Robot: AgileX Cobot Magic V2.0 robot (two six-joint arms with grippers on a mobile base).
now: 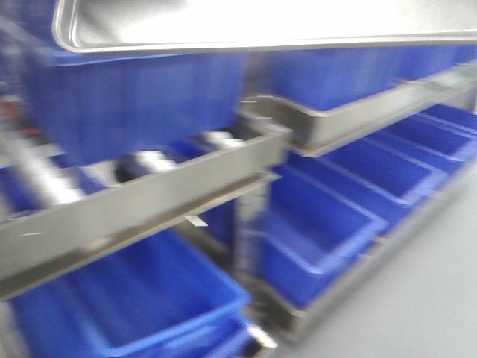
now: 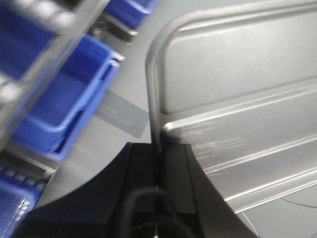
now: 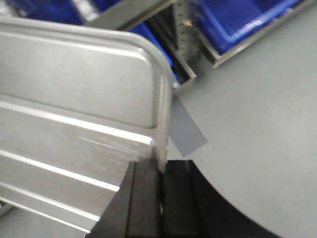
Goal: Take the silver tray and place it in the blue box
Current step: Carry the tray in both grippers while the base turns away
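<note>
"Above the shelving rack [image 1: 320, 127], what can fail from this state?" the operator asks.

"Collision first," the technician replies. "The blue box [image 1: 134, 97] stands on the rack's upper left shelf, behind the front rail [image 1: 134, 209]. The silver tray [image 1: 246, 22] hangs in the air above and ahead of the box, not yet inside. On descent it could strike the rail or the box rim. The left claw [image 2: 159, 153] and the right claw [image 3: 161, 171] are each closed on a short-end rim. That is a thin pinch on smooth metal, so unequal arm travel could let the tray slip or pivot."

"Orientation?"

"Long axis side to side, claw to claw. The floor ridges run the same way. Whether the open face is up cannot be confirmed."
</note>
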